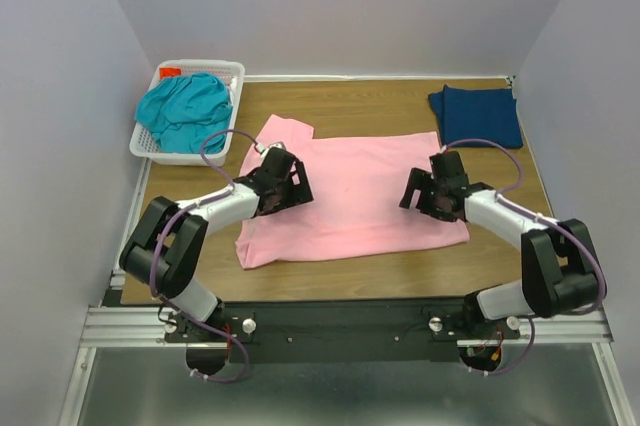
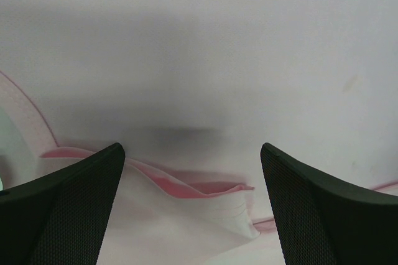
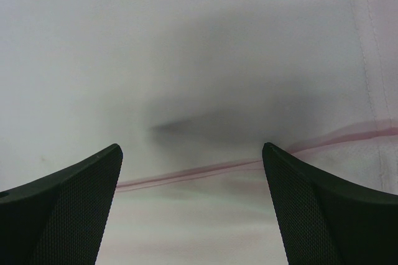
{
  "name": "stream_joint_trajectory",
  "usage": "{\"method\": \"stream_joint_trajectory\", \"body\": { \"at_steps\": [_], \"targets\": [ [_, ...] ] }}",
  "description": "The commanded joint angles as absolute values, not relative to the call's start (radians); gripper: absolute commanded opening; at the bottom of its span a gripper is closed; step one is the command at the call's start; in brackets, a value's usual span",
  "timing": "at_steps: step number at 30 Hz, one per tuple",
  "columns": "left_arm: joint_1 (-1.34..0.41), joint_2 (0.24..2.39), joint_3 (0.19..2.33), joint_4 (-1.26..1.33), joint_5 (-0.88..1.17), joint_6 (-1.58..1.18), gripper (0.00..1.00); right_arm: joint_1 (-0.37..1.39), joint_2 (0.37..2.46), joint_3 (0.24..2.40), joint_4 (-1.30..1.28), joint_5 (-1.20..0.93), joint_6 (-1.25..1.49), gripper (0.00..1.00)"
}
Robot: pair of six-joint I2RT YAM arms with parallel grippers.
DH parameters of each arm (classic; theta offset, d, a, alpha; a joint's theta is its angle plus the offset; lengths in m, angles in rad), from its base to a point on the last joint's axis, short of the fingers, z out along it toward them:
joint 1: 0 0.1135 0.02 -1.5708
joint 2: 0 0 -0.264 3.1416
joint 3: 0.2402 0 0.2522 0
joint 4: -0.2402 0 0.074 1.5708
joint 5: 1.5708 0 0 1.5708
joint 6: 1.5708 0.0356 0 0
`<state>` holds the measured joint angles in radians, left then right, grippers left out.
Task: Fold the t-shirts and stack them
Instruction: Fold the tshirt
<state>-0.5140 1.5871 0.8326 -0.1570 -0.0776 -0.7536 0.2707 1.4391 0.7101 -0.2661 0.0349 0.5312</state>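
Left fingers and right fingers gape above smooth, flat-lying pink tee.

Left arm: base at the near left, elbow folded back, white forearm reaching inward and toward the far side. Left end effector: pitched downward, jaws spread wide, with the left fingers standing well apart in the wrist view. Right arm: mirrored pose from the near right, forearm reaching inward. Right end effector: pitched downward, jaws equally wide, right fingers well apart. The two end effectors face each other, well apart.
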Motion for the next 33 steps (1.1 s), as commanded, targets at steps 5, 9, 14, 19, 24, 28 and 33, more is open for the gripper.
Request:
{"method": "stream_joint_trajectory", "body": {
  "at_steps": [5, 9, 14, 19, 24, 28, 33],
  "targets": [
    [-0.577, 1.422, 0.713, -0.313, -0.09, -0.861, 0.98, 0.291, 1.275, 0.563, -0.322, -0.018, 0.58, 1.0],
    [-0.577, 1.362, 0.785, -0.347, -0.184, -0.832, 0.98, 0.291, 1.209, 0.623, -0.328, -0.038, 0.578, 1.0],
    [-0.536, 1.426, 1.006, -0.408, -0.287, -0.782, 0.98, 0.291, 1.193, 0.773, -0.33, -0.035, 0.598, 1.0],
    [-0.445, 1.606, 1.26, -0.426, -0.33, -0.697, 0.98, 0.29, 1.247, 0.873, -0.33, 0.095, 0.611, 1.0],
    [-0.373, 1.856, 1.537, -0.52, -0.36, -0.63, 0.98, 0.288, 1.328, 0.916, -0.33, 0.104, 0.607, 1.0],
    [-0.318, 2.081, 1.78, -0.59, -0.387, -0.608, 0.98, 0.285, 1.393, 0.928, -0.33, 0.095, 0.595, 1.0],
    [-0.291, 2.232, 1.93, -0.633, -0.376, -0.581, 0.94, 0.282, 1.434, 0.936, -0.33, 0.098, 0.581, 1.0]
  ]
}}
